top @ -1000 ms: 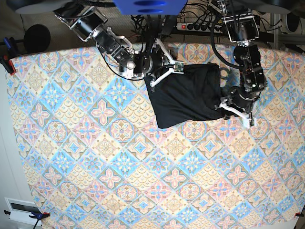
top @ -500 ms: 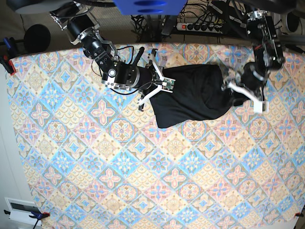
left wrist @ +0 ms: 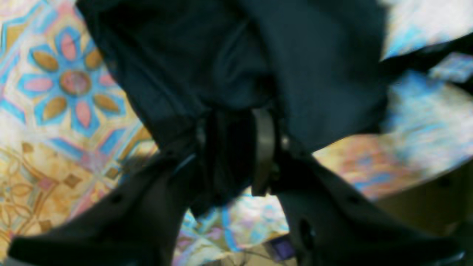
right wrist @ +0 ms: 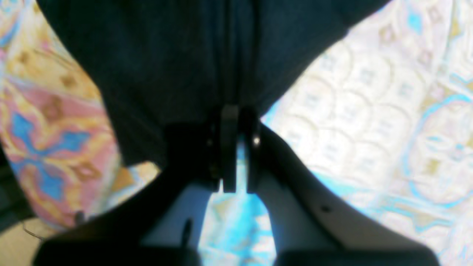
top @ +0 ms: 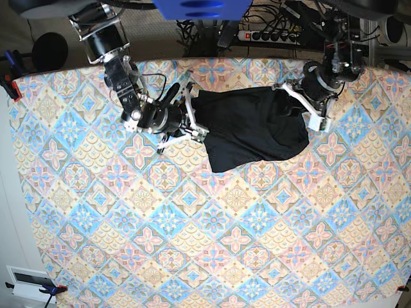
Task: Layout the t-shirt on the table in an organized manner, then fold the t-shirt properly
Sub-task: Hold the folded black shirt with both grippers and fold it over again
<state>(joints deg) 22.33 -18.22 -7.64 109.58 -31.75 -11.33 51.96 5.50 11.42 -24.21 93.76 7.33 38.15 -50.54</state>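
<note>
The black t-shirt [top: 253, 128] lies bunched in a rough rectangle on the patterned table [top: 192, 224], near its far edge. My right gripper [top: 191, 119] is at the shirt's left edge. In the right wrist view the gripper [right wrist: 236, 125] is shut on a fold of the black fabric [right wrist: 166, 55]. My left gripper [top: 302, 106] is at the shirt's upper right edge. In the left wrist view the gripper [left wrist: 232, 144] is partly open with black fabric [left wrist: 221, 55] bunched between its fingers. The sleeves are hidden in the folds.
A power strip [top: 270, 35] and cables lie behind the table's far edge. Clamps [top: 9, 83] hold the cloth at the left edge. A white device [top: 29, 280] sits at the lower left corner. Bare patterned cloth stretches in front of the shirt.
My right gripper has moved left along the table to the shirt's left edge. My left gripper has moved up and back to the shirt's upper right. The shirt is about as wide as before.
</note>
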